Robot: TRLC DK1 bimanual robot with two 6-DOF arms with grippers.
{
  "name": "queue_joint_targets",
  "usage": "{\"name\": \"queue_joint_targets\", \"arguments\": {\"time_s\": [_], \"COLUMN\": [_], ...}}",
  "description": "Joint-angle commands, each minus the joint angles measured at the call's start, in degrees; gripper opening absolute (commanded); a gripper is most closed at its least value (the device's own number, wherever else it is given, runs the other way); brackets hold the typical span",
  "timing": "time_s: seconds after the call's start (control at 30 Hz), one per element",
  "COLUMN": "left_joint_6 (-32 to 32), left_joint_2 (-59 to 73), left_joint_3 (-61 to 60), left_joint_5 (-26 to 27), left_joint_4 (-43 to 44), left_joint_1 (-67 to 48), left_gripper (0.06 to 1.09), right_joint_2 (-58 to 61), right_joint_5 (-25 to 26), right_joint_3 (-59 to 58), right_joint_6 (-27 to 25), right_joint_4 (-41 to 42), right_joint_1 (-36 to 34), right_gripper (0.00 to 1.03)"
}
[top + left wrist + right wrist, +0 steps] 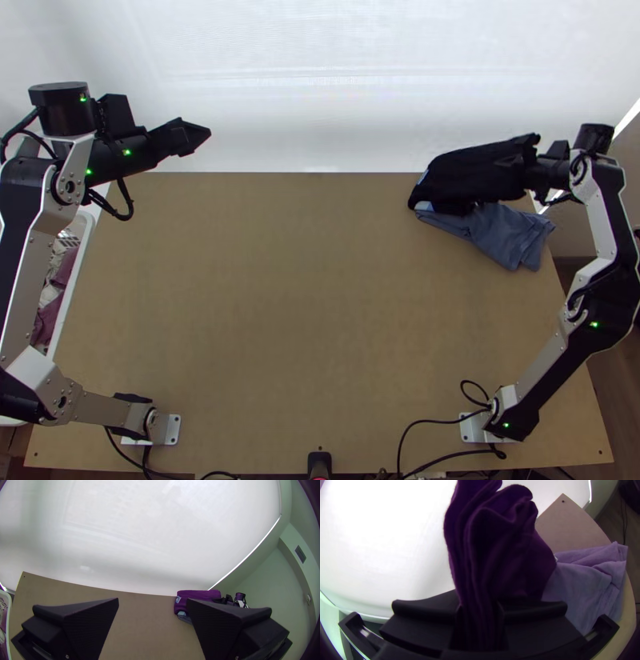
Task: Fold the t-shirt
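Your right gripper (479,609) pinched bunched layers of the dark t-shirt (468,172), partly over the blue cloth (512,236). You needed to lay it flat there, then let go softly. Your open left gripper (152,599) was well apart from that cloth.

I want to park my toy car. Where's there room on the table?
The wide middle of the light wooden table is bare, between the two arms' bases and up to the far edge. It's crowded at the far right corner: a crumpled blue-grey cloth lies there, beside a dark bunched cloth pinched in the right claw.
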Motion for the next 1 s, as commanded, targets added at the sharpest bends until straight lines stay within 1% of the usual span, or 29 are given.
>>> {"name": "queue_joint_targets", "arguments": {"time_s": [0.0, 0.17, 0.2, 0.23, 0.27, 0.3, 0.33, 0.37, 0.4, 0.43, 0.5, 0.53, 0.6, 0.63, 0.73, 0.8, 0.87, 0.97], "left_joint_6": [0.6, 0.5, 0.5, 0.5, 0.5, 0.6, 0.5, 0.5, 0.5, 0.5, 0.5, 0.6, 0.5, 0.5, 0.5, 0.5, 0.5, 0.6], "left_joint_2": [-0.9, -0.6, -0.6, -0.5, -0.5, -0.4, -0.4, -0.4, -0.4, -0.4, -0.4, -0.4, -0.4, -0.5, -0.7, -1.1, -1.3, -1.8], "left_joint_3": [-0.5, -0.4, -0.5, -0.5, -0.5, -0.5, -0.5, -0.4, -0.5, -0.4, -0.4, -0.4, -0.4, -0.3, -0.3, -0.3, -0.2, -0.2], "left_joint_5": [0.5, 0.5, 0.5, 0.5, 0.5, 0.5, 0.5, 0.5, 0.5, 0.5, 0.5, 0.5, 0.5, 0.5, 0.5, 0.5, 0.5, 0.4], "left_joint_4": [0.1, 0.6, 0.6, 0.6, 0.7, 0.7, 0.7, 0.7, 0.7, 0.8, 0.8, 0.8, 0.8, 0.8, 0.8, 0.8, 0.8, 0.8], "left_joint_1": [0.2, -0.3, -0.4, -0.4, -0.4, -0.4, -0.5, -0.5, -0.6, -0.8, -0.9, -1.0, -1.0, -1.0, -0.9, -0.8, -0.6, -0.2], "left_gripper": [1.04, 1.04, 1.04, 1.04, 1.04, 1.04, 1.04, 1.04, 1.04, 1.04, 1.04, 1.04, 1.04, 1.04, 1.04, 1.04, 1.04, 1.04], "right_joint_2": [-1.9, -2.9, -3.6, -4.1, -4.6, -5.0, -5.5, -6.0, -6.5, -6.9, -7.9, -8.3, -9.2, -9.7, -11.7, -14.4, -17.2, -20.0], "right_joint_5": [1.5, 4.1, 4.4, 4.6, 5.4, 6.1, 6.6, 7.3, 8.1, 9.3, 11.9, 14.3, 20.3, 24.5, 33.2, 34.9, 34.9, 34.9], "right_joint_3": [-3.7, -7.6, -8.5, -9.4, -10.1, -10.8, -11.4, -12.0, -12.6, -13.1, -14.1, -14.7, -15.7, -16.3, -17.9, -18.4, -18.8, -20.9], "right_joint_6": [-5.4, -10.5, -11.1, -11.6, -12.2, -13.1, -13.7, -14.5, -15.1, -16.1, -17.8, -18.9, -21.3, -22.1, -24.1, -24.2, -24.3, -25.8], "right_joint_4": [-0.1, -1.4, -1.5, -1.5, -1.4, -1.5, -1.5, -1.5, -1.5, -1.5, -1.5, -1.5, -1.4, -0.4, 3.6, 6.8, 10.8, 20.9], "right_joint_1": [-1.9, -4.4, -4.9, -5.4, -5.7, -6.1, -6.5, -7.0, -7.5, -7.9, -9.2, -9.7, -10.7, -11.0, -11.9, -11.7, -10.1, -6.2], "right_gripper": [0.03, 0.03, 0.05, 0.11, 0.23, 0.44, 0.71, 0.9, 0.96, 0.98, 0.98, 0.98, 0.98, 0.98, 0.98, 0.98, 0.98, 0.98]}}
